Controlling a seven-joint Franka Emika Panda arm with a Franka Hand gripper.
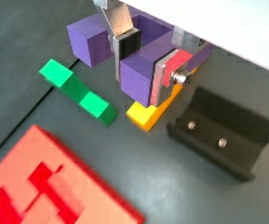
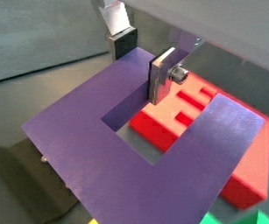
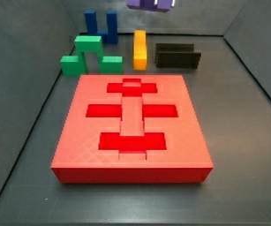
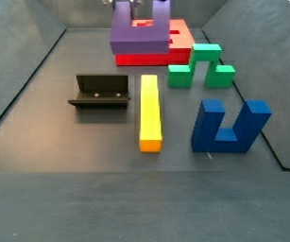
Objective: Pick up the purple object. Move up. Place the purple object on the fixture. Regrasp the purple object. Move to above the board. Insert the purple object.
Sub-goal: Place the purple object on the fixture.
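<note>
The purple object [image 1: 99, 45] is a U-shaped block hanging in the air, well above the floor. My gripper [image 1: 146, 58] is shut on one of its prongs, with one finger inside the slot and the other outside. A wrist view shows the purple object [image 2: 88, 149] filling the picture below the gripper [image 2: 144, 59]. In a side view it [image 4: 138, 38] hangs in front of the red board [image 4: 180, 49]. Only its underside [image 3: 151, 3] shows at the upper edge of a side view. The black fixture [image 3: 177, 56] [image 4: 99, 93] [image 1: 224, 131] stands bare on the floor. The board [image 3: 131, 124] lies flat.
A yellow bar [image 4: 148, 112] [image 3: 139, 48] lies beside the fixture. A green stepped block sits near the board's end. A blue U-shaped block [image 4: 230, 126] [image 3: 99, 22] stands upright. Grey walls enclose the floor.
</note>
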